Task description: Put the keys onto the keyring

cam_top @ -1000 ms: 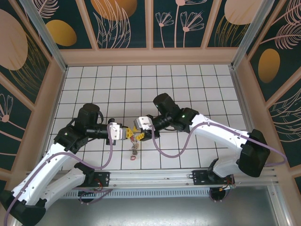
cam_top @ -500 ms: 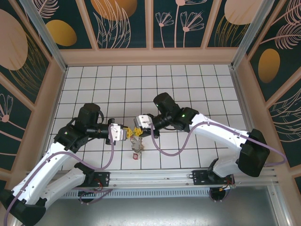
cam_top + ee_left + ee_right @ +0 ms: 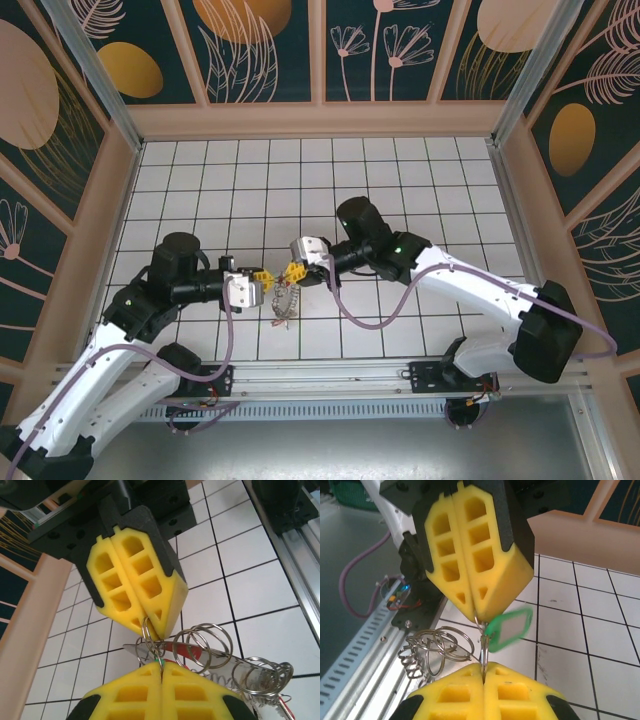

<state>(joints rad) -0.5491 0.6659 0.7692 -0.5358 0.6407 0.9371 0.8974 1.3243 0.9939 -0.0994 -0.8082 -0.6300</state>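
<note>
- Meeting tip to tip above the bench (image 3: 400, 180), left fingers (image 3: 130, 690) and right fingers (image 3: 515, 690) are clamped on one thin metal ring (image 3: 483, 645).
- Keys (image 3: 285, 305) and green tag (image 3: 509, 628) are seen hanging just beneath.

The table (image 3: 420, 170) is a white sheet ruled with a thin dark grid into square tiles, and a pale wooden border (image 3: 320, 120) runs along its far edge and both side edges. Above that border stand wall panels (image 3: 260, 40) in dark teal, drawn with orange discs and pale outlined leaves and flowers, with slanting metal posts (image 3: 92, 72) rising from the two far corners. Along the near edge lies a silver aluminium rail (image 3: 330, 375), with a slotted grey strip (image 3: 330, 410) just beside it and a plain grey floor (image 3: 400, 450) nearer still.
</note>
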